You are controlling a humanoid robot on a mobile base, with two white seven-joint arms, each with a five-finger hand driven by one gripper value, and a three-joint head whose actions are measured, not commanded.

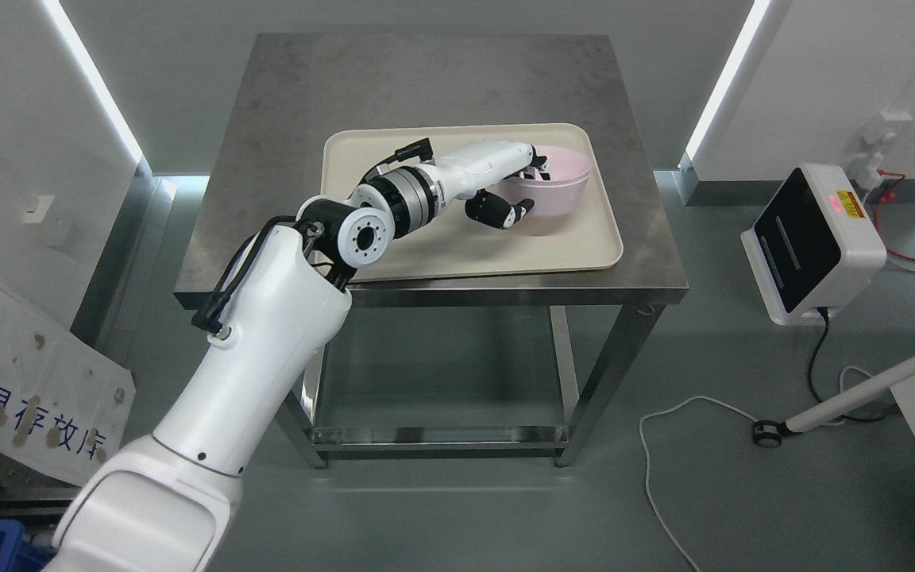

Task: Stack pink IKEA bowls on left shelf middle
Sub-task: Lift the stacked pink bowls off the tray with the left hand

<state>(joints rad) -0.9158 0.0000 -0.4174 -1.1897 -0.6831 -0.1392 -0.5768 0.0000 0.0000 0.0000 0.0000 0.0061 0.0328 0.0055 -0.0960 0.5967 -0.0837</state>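
Nearest the camera, my left arm (251, 357) enters at the lower left corner of the view and extends up and to the right, over the front edge of the metal table (442, 79); its wrist crosses the front left part of the cream tray (584, 246), which lies on the tabletop toward the front edge, with bare steel behind it.

My left hand (505, 179) is at the pink bowl (565, 187); the upper fingers (538, 159) reach over the bowl's near rim into its interior; the thumb (505, 210) lies against the outside of the wall below; the rim sits between them, so the hand is grasping the bowl at its left side. Whether the bowl is lifted clear of the tray or rests on it, I cannot tell.

Location of the bowl: on the tray, toward its back right corner, upright, opening upward.

Off the table: a white device with a black face (811, 242) stands on the floor to the right, cables trailing near it; a white panel with blue characters (28, 389) leans at the left edge of the view.
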